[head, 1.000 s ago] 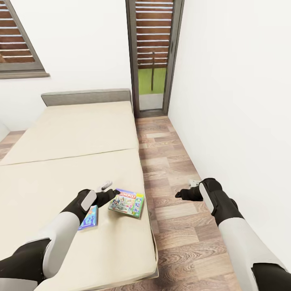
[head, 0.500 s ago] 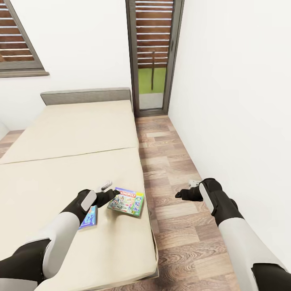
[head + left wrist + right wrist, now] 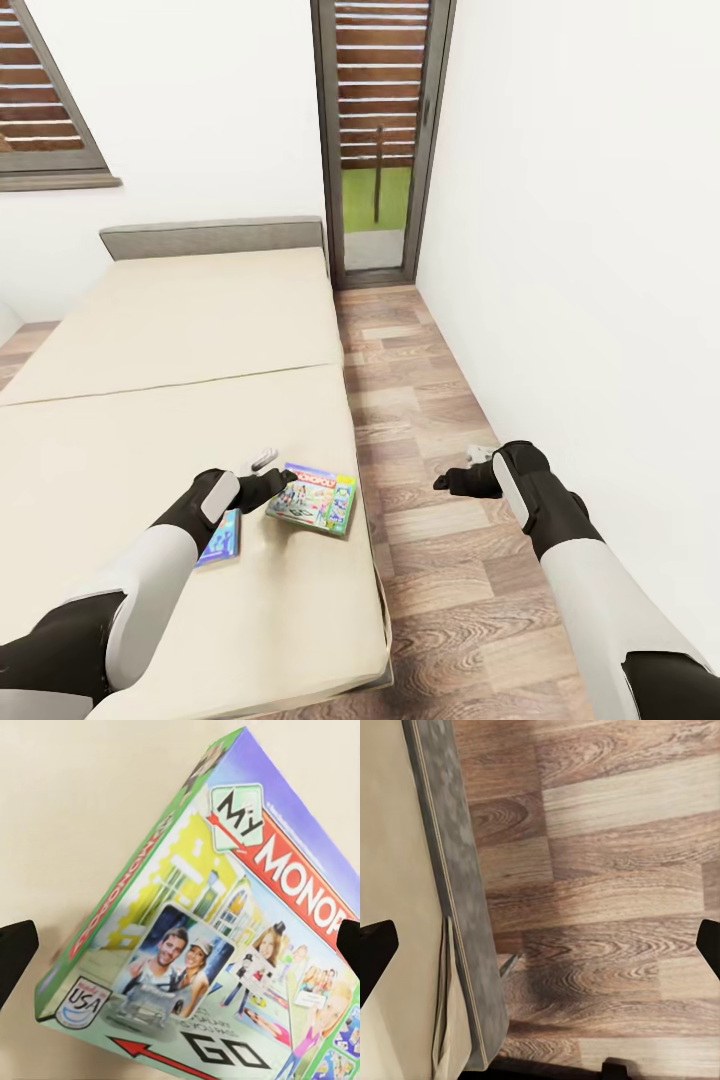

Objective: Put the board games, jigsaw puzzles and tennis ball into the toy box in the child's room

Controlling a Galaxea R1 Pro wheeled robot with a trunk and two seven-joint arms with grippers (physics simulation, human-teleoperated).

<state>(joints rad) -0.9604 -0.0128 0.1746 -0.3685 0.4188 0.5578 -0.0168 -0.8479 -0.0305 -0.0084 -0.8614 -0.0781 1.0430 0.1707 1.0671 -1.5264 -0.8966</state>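
Two board games lie on the bed (image 3: pixel 180 330) near its right edge. One is a green-edged "MY MONOPOLY" box (image 3: pixel 315 502), and its printed lid (image 3: pixel 225 915) shows large in the left wrist view. The other is a blue box (image 3: pixel 224 537), half covered by my left forearm. My left gripper (image 3: pixel 283 482) is open at the Monopoly box's far-left corner, its fingertips (image 3: pixel 15 952) wide apart on either side of the box. My right gripper (image 3: pixel 445 483) hangs open over the wood floor beside the bed, holding nothing. The table, toy box, jigsaw puzzles and tennis ball are out of view.
The bed's grey frame (image 3: pixel 457 870) runs along the plank floor (image 3: pixel 420 400), a narrow aisle between bed and white wall (image 3: pixel 580 250). A dark-framed slatted glass door (image 3: pixel 378 140) closes the aisle's far end. The grey headboard (image 3: pixel 210 238) stands against the back wall.
Only a slight shift of the whole head view. Both arms and both boxes keep their places.
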